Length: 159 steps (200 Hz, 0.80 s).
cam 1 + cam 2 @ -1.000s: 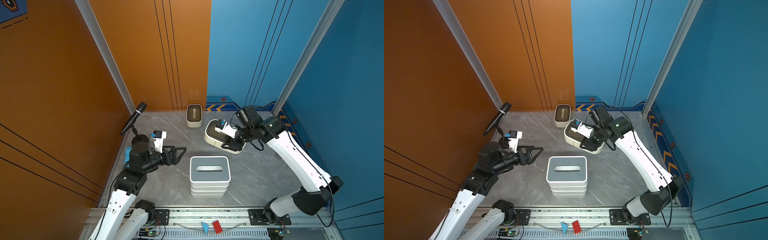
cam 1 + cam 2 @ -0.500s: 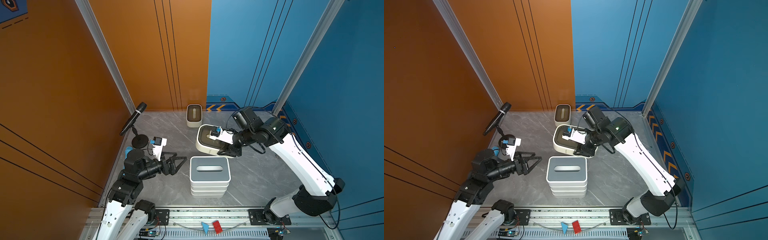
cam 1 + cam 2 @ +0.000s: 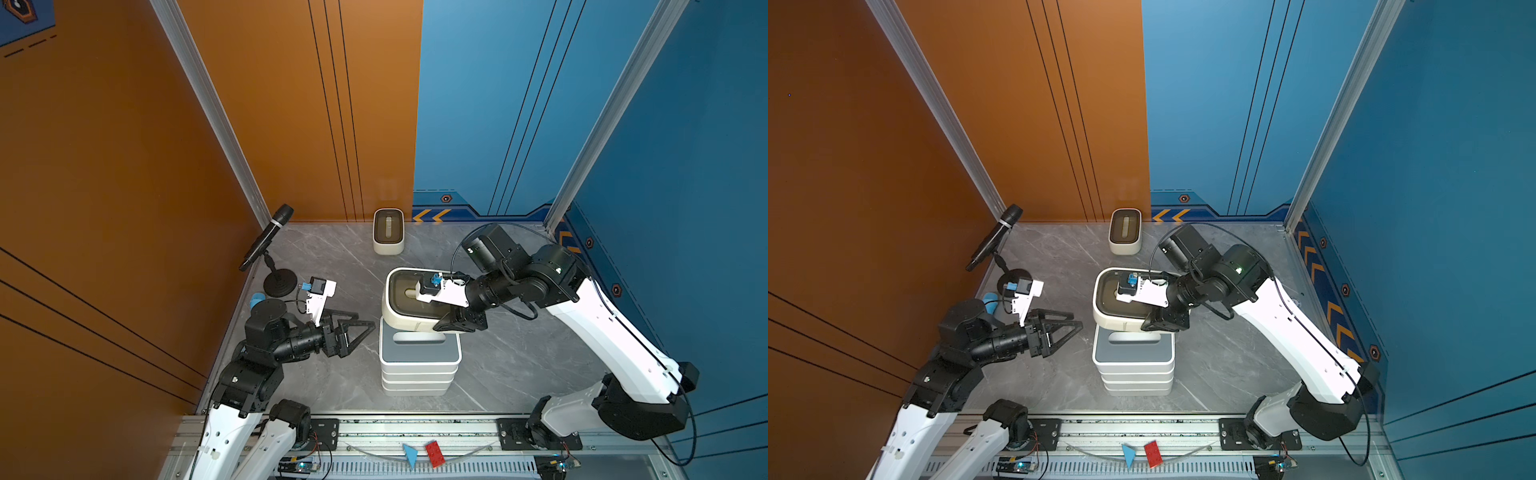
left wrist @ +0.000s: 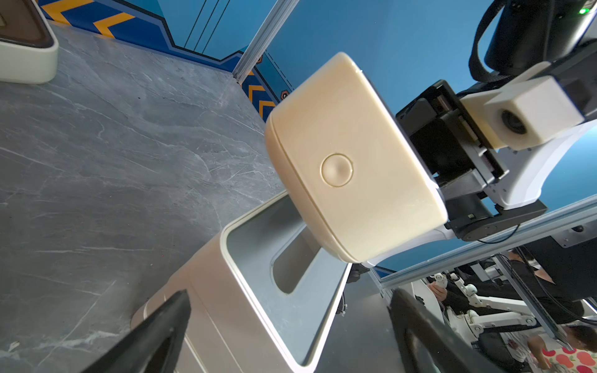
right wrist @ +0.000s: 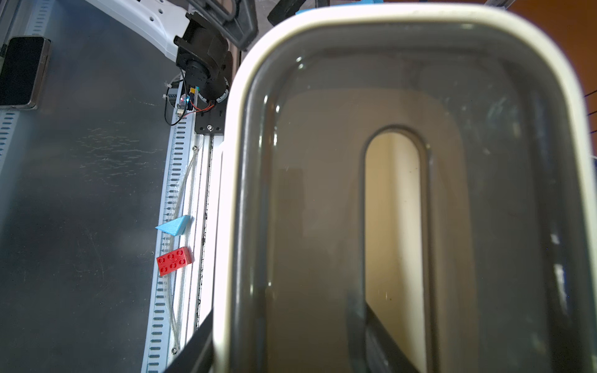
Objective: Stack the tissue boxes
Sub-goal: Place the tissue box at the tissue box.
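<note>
Grey marble counter [image 3: 332, 257] below — my right fingers [image 3: 446, 322] clamp the brown-lidded box [image 3: 405, 322], left fingers [image 3: 359, 332] spread empty; I'd centre it squarely over the stack [image 3: 419, 357] before lowering.

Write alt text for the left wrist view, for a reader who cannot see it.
The right gripper holds a cream tissue box tilted in the air, its short end toward the camera, over a stack of grey-lidded tissue boxes on the grey marbled table. The open left gripper frames the foreground; another dark-lidded box stands farther off.
</note>
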{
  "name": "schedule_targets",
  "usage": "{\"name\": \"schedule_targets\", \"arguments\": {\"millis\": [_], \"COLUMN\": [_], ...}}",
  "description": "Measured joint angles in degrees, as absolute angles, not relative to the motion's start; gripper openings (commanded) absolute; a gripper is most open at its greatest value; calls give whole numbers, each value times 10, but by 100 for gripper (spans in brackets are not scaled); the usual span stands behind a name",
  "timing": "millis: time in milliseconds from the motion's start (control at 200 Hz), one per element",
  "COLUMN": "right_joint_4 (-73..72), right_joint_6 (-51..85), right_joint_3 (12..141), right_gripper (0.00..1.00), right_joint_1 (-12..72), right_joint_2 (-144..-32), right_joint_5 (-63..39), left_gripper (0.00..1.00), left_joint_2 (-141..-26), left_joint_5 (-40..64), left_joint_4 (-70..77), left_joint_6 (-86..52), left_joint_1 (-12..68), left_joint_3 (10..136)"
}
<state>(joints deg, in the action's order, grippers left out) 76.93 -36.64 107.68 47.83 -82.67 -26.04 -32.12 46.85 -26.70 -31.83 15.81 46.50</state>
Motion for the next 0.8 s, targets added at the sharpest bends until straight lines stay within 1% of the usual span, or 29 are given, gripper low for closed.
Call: {"name": "schedule_targets", "arguments": {"millis": [205, 641, 796], "right_joint_4": [772, 776, 776], "right_joint_6": [-364, -320, -301], "right_joint_3": [1077, 1074, 1074], "right_gripper": [36, 36, 36], "right_joint_1": [509, 561, 573], "right_joint_2": [-821, -815, -815], "right_joint_5": [-244, -180, -171], "left_gripper": [98, 98, 98], "left_joint_2": [-299, -296, -298], "left_joint_5": [488, 505, 518], "left_joint_4": [-285, -317, -340], "left_joint_6": [-331, -330, -313], "left_joint_1": [158, 158, 158], "left_joint_3": [475, 478, 501]}}
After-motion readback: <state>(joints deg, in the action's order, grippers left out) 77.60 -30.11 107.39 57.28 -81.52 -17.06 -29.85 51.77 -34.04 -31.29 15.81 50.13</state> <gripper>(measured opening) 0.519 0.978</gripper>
